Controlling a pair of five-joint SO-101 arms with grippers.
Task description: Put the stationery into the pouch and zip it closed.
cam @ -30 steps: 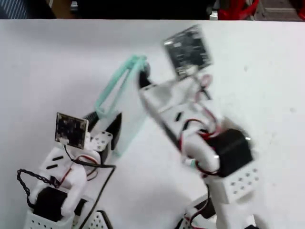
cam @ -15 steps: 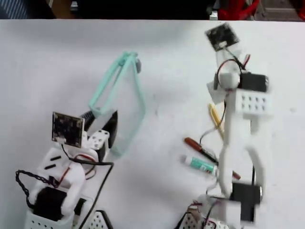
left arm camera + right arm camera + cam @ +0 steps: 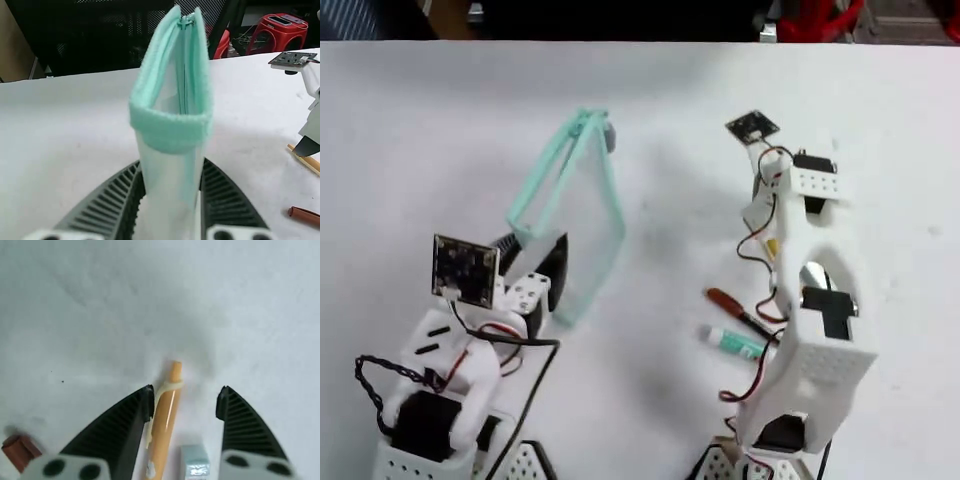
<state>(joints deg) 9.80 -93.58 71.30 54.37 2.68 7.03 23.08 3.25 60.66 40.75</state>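
While its two ribbed black jaws stand spread apart, the right gripper hangs low over the white table, straddling a yellow-orange pen. The pen lies flat on the table close against one jaw, its tip poking out past the fingertips; whether it touches that jaw cannot be told. A reddish-brown pen lies nearer that arm's base, and a white glue stick with a green label lies just beside it, both running partly under the arm.

The left gripper is clenched on one end of the pouch, a translucent case with mint-green edging. The pouch stands up on edge out of the jaws, its mouth unzipped and spread into a narrow loop. In the high view it sits well apart from the pens and the glue stick, on the other arm's side of the table.
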